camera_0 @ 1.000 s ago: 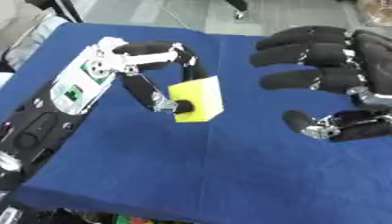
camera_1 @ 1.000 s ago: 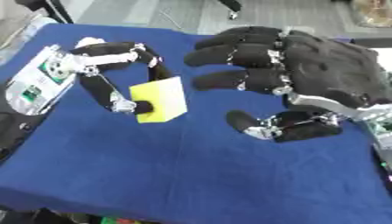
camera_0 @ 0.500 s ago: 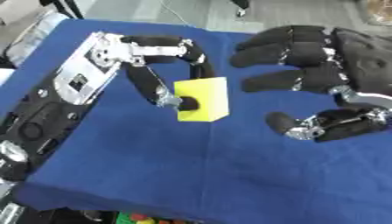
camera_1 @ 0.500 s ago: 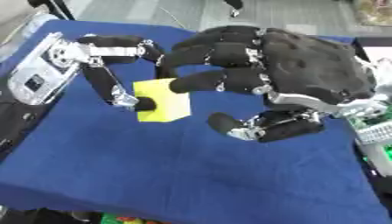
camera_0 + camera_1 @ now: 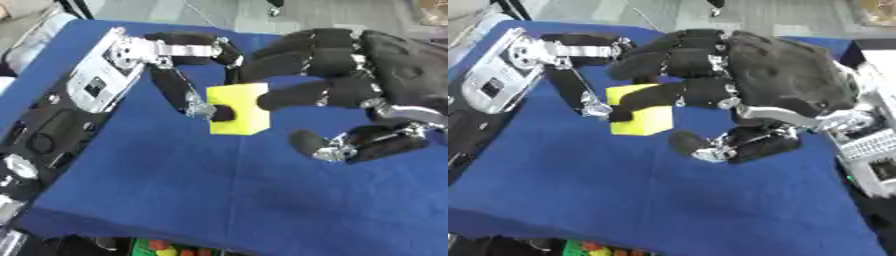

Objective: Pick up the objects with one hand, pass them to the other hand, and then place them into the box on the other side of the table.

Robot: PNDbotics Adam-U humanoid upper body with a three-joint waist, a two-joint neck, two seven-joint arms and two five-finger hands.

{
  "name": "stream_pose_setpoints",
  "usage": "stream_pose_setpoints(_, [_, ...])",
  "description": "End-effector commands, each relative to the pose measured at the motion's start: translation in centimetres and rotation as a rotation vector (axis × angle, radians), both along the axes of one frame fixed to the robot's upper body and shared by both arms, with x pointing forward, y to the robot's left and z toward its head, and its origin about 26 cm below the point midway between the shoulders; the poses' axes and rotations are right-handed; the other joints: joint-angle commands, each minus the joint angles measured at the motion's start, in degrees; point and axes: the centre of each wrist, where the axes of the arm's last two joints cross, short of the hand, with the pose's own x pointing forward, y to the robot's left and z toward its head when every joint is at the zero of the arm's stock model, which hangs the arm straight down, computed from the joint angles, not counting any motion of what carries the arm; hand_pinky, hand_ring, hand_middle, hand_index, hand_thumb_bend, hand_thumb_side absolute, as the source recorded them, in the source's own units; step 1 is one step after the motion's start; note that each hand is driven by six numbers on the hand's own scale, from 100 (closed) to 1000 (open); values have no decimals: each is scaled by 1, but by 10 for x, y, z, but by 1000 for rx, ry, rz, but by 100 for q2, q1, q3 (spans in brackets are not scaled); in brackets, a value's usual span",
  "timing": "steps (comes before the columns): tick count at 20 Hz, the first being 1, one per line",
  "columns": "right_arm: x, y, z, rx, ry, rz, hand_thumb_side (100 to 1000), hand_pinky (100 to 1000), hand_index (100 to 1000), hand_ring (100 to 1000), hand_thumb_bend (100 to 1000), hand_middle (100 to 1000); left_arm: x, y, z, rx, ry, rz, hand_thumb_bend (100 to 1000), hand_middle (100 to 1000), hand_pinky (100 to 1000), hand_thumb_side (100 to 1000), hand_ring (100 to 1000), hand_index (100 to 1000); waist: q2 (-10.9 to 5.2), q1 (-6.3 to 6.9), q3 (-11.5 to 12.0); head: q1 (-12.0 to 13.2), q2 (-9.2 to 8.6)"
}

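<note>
A yellow block (image 5: 238,108) hangs above the blue table (image 5: 175,190), pinched between the thumb and fingers of my left hand (image 5: 188,70), which reaches in from the left. My right hand (image 5: 350,90) comes in from the right with its fingers spread; their tips lie against the right and upper sides of the block, and its thumb (image 5: 328,145) is below and apart from the block. In the right eye view the right hand (image 5: 763,85) hides the block's right part. A green box shows in both views, below the table's front edge.
A white-and-grey device (image 5: 868,150) stands at the table's right edge. Coloured items (image 5: 157,246) show below the table's front edge. The near half of the blue cloth lies in front of both hands.
My right hand has moved left until its fingers reach the yellow block. The left hand has lifted the block a little up and to the right.
</note>
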Motion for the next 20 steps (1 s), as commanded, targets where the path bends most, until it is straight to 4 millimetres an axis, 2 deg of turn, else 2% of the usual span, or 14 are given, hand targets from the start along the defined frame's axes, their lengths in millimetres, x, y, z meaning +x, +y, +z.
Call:
stream_pose_setpoints(1, [-2, 3, 7, -71, -91, 38, 100, 904, 923, 943, 122, 953, 0, -3, 14, -16, -27, -13, 100, 435, 726, 503, 511, 613, -95, 10, 8, -18, 32])
stream_pose_setpoints(20, [4, 7, 0, -84, -133, 12, 100, 881, 906, 926, 179, 975, -9, -26, 30, -72, 32, -103, 100, 431, 722, 537, 507, 609, -123, 44, 55, -83, 39])
